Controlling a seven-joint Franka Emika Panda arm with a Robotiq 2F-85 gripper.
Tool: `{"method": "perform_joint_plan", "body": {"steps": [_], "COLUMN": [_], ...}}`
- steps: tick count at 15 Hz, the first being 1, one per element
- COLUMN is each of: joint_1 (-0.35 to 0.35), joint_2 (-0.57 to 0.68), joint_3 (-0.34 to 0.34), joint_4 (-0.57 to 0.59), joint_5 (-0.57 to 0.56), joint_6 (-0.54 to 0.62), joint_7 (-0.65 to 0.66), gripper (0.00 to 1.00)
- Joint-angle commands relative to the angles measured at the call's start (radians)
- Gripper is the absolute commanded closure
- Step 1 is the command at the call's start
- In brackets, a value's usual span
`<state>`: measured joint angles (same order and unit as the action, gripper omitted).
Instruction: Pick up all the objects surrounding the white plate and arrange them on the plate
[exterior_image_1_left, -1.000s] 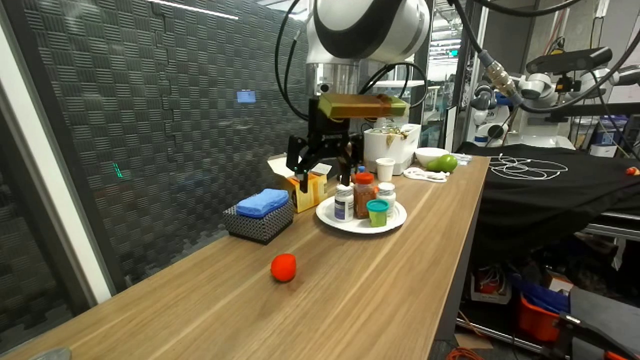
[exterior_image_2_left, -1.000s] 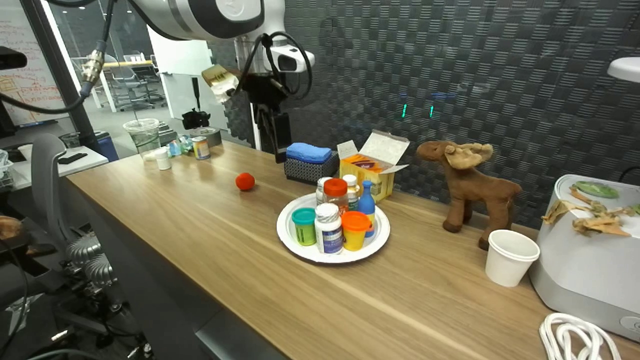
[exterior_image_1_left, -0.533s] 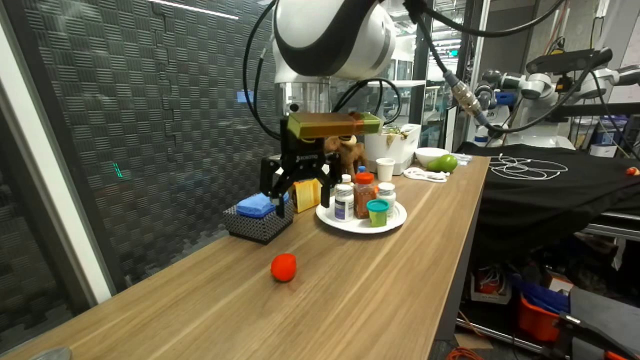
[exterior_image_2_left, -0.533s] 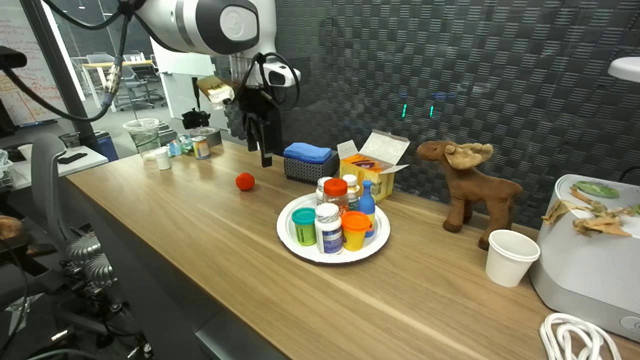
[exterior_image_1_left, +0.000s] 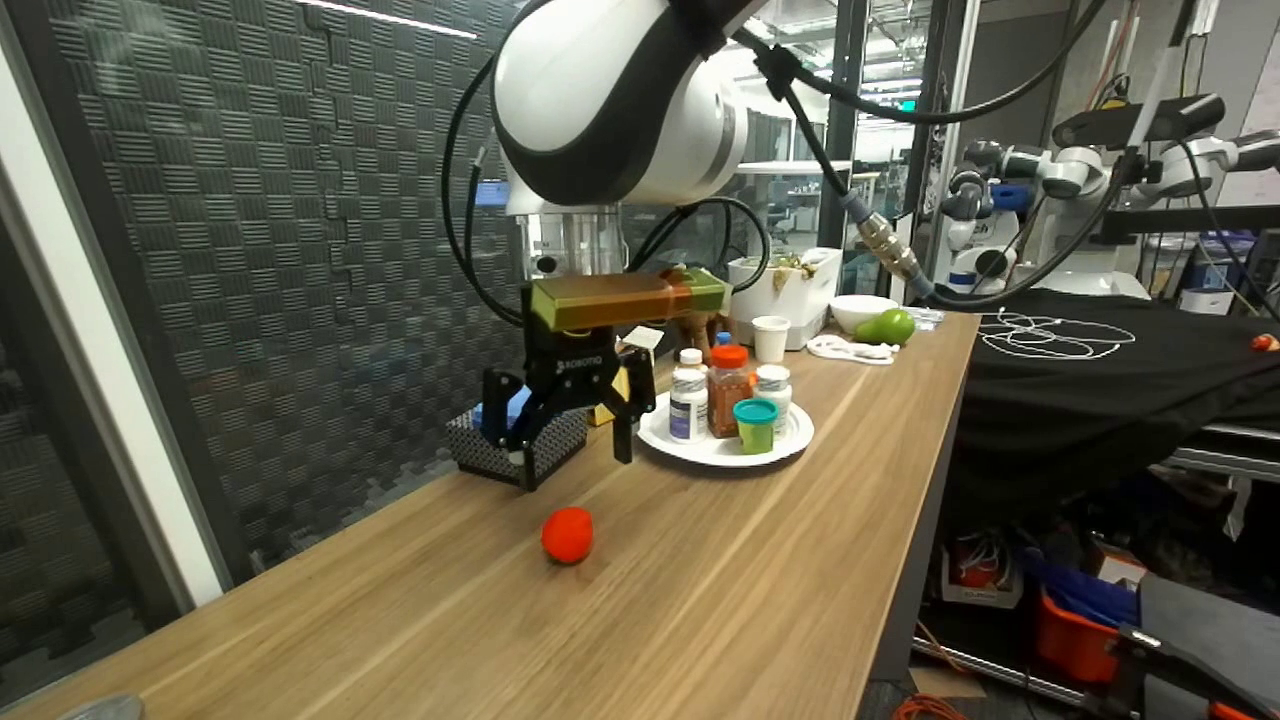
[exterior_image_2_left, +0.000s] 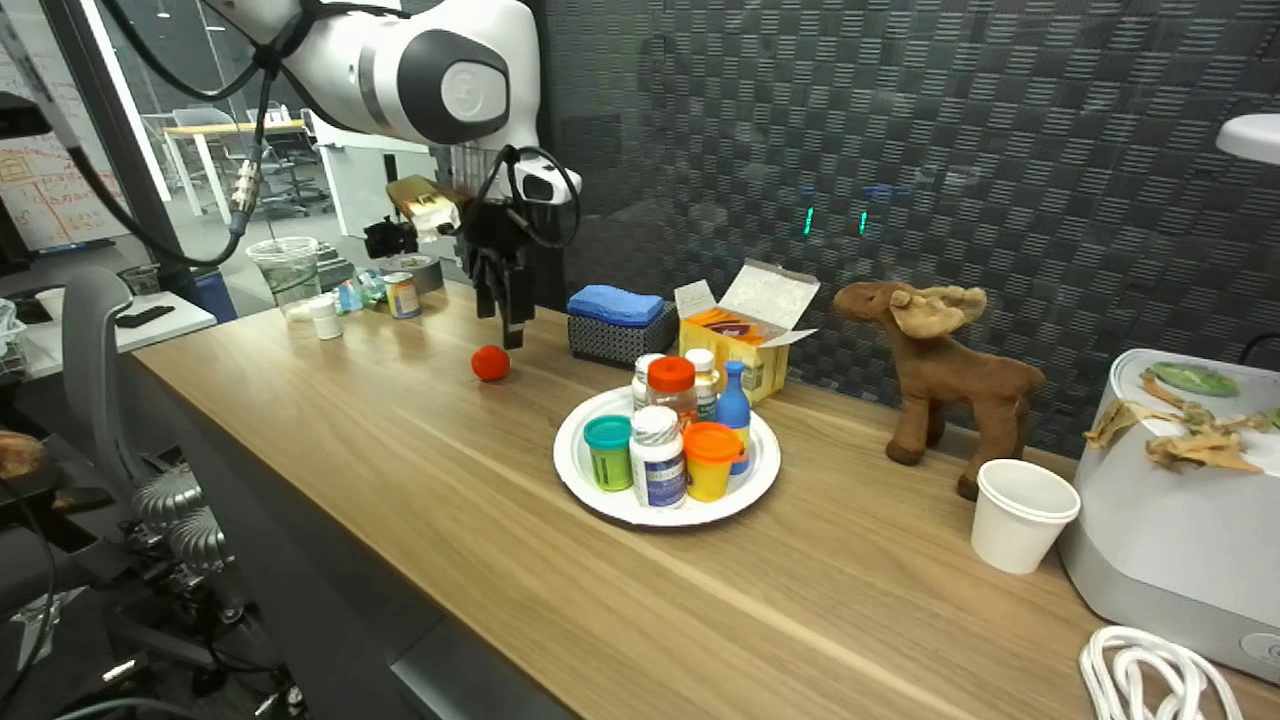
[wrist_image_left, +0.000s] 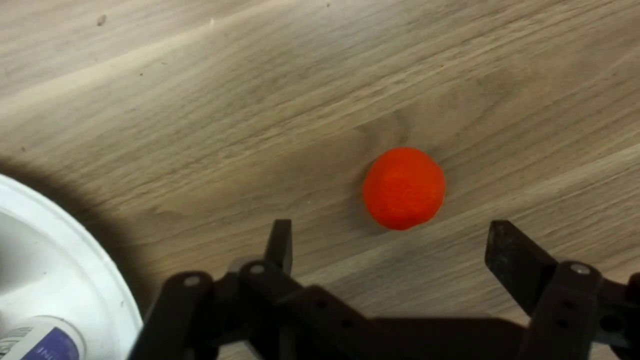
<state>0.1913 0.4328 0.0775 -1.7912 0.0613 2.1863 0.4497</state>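
While the hand (exterior_image_1_left: 576, 469) gapes, 1 red ball (wrist_image_left: 404, 188) lies nearby.

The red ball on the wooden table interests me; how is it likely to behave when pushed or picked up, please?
The red ball would probably roll if pushed, being nearly round on a flat wooden table. Its slightly uneven outline might make it wobble. Showing no glossy shine in the wrist view, it may not slip much in the pincer.

In an exterior view, the black two-fingered claw (exterior_image_1_left: 576, 470) is positioned, jaws apart, above the brown wood-grain worktop (exterior_image_1_left: 720, 590). A rounded red object (exterior_image_1_left: 567, 535) rests there, apart from the round white plate (exterior_image_1_left: 700, 455), which supports a red-lidded transparent jar (exterior_image_1_left: 728, 402).
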Motion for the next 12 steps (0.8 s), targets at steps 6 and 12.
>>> {"method": "perform_joint_plan", "body": {"steps": [6, 12], "joint_1": [0.019, 0.025], "joint_2": [0.033, 0.068], "joint_3": [0.025, 0.024], "joint_4": [0.04, 0.062], "joint_5": [0.062, 0.064], "joint_6": [-0.058, -0.062], "joint_7": [-0.012, -0.011], "gripper": [0.0, 0.0]}}
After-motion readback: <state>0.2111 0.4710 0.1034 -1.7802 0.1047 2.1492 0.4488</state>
